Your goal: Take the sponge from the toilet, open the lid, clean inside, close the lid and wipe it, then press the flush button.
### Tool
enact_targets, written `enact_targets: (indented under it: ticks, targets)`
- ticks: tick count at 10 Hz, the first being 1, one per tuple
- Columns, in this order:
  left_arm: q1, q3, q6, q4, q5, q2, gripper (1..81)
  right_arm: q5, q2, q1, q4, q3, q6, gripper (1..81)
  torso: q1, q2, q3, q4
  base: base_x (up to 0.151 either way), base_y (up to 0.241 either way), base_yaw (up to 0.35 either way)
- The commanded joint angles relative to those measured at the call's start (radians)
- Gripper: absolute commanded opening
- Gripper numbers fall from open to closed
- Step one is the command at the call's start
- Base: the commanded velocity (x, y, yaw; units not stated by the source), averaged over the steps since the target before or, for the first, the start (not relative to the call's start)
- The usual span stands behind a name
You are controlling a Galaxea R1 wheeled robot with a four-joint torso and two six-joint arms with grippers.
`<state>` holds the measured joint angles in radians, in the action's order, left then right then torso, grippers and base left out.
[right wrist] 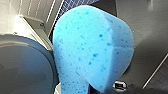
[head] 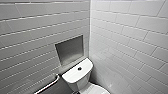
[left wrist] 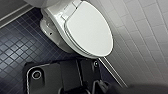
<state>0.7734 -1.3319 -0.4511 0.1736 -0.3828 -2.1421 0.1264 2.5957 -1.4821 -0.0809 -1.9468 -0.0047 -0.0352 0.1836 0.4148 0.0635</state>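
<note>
The white toilet (head: 75, 76) stands in the corner, and the dark round flush button (head: 79, 68) sits in the middle of its flat tank top. In the left wrist view the glossy white lid (left wrist: 87, 30) lies shut on the bowl, with nothing on it. The bright blue sponge (right wrist: 92, 47) looms large in the right wrist view, pinched at its lower end by my right gripper (right wrist: 98, 89). It hangs just beside the rounded edge of the lid (right wrist: 22, 67). My left gripper is shut and hovers clear of the lid.
A recessed niche (head: 70, 50) is set into the tiled wall behind the tank. A metal grab bar (head: 48, 85) runs along the wall left of the toilet. Dark blue tiled floor (left wrist: 15, 50) lies on one side, with a white tiled wall (left wrist: 140, 37) close on the other.
</note>
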Motion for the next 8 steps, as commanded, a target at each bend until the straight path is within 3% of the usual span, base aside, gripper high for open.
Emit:
enact_targets:
  ticks: [1, 3, 8]
  targets:
    - [0.242, -0.037, -0.003, 0.199, 0.194, 0.021, 1.0, -0.067, -0.004, 0.021, 0.001, 0.001, -0.005, 1.0, 0.000, 0.000, 0.000, 0.000, 0.000, 0.000, 0.000]
    - [0.365, -0.164, 0.006, 0.205, 0.289, -0.056, 1.0, -0.067, 0.019, 0.018, -0.002, -0.050, -0.003, 1.0, 0.001, 0.000, 0.003, 0.000, 0.000, 0.000, 0.000]
    - [0.534, -0.527, 0.014, 0.247, 0.380, -0.314, 1.0, -0.067, 0.045, 0.015, 0.000, -0.078, -0.005, 1.0, 0.001, 0.002, 0.002, 0.000, 0.000, 0.000, 0.000]
